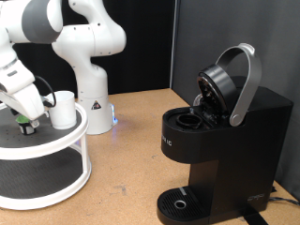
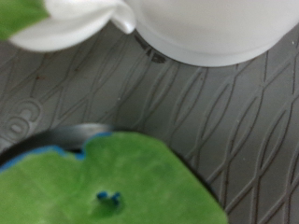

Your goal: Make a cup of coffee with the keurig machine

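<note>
Hovering: the gripper (image 1: pixel 25 114) is hanging low over the top tier of the white two-tier rack (image 1: pixel 56 150), at the exterior view's left, right above a small dark pod with a green top (image 1: pixel 25 127).
Grip state: the fingers are hard to read in either view; whether they are spread or closed around the pod cannot be told, and nothing is plainly sitting between them.
Pod: it is resting on the rack's ribbed dark mat (image 2: pixel 215 131); in the wrist view the green foil lid (image 2: pixel 121 182) is filling the lower part of the picture, blurred by closeness, which suggests the hand is lining up directly over it.
Cup: the white cup (image 1: pixel 62 109) is standing upright on the same tier, just beside the pod and the gripper; its base and handle (image 2: pixel 89 26) are showing in the wrist view. Its inside is not visible, so its contents cannot be told.
Keurig machine: the black keurig machine (image 1: pixel 225 141) is standing well apart at the exterior view's right, its grey arched handle (image 1: pixel 246 84) raised and the head tipped open, likely so a pod can be dropped in.
Pod holder: the open chamber (image 1: pixel 187 120) is looking dark; whether it is holding anything cannot be told.
Drip tray: the round drip tray (image 1: pixel 178 202) is carrying no cup.
</note>
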Robot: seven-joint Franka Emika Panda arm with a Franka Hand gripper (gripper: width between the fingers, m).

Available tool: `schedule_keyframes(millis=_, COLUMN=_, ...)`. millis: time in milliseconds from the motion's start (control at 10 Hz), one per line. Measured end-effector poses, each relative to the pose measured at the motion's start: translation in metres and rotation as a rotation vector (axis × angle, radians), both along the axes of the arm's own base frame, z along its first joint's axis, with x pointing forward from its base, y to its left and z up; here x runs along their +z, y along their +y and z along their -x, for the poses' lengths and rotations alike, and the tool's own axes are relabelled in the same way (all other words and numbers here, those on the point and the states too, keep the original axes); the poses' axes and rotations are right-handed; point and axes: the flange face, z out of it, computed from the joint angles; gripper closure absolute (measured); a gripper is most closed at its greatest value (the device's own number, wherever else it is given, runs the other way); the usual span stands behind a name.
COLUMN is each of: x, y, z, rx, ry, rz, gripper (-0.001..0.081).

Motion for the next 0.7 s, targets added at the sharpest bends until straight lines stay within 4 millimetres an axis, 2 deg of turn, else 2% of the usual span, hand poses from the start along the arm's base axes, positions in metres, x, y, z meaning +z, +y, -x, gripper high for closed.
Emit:
schedule_keyframes(millis=200, x=-0.0025, y=0.0010, z=-0.0003, rx=-0.003, ry=-0.006, rz=-0.004, gripper=0.0003)
schedule_keyframes(millis=300, x=-0.0028, y=0.0012, z=-0.0004, rx=-0.006, ry=-0.006, rz=-0.007, gripper=0.0120)
schedule_keyframes(millis=400, x=-0.0030, y=0.0013, z=-0.0004, rx=-0.007, ry=-0.006, rz=-0.008, gripper=0.0120)
schedule_keyframes(millis=500, x=-0.0029, y=0.0012, z=-0.0006, rx=-0.009, ry=-0.007, rz=-0.009, gripper=0.0255)
schedule_keyframes(millis=600, x=-0.0028, y=0.0012, z=-0.0006, rx=-0.009, ry=-0.008, rz=-0.010, gripper=0.0328)
schedule_keyframes(millis=700, x=-0.0026, y=0.0011, z=-0.0007, rx=-0.010, ry=-0.007, rz=-0.011, gripper=0.0328)
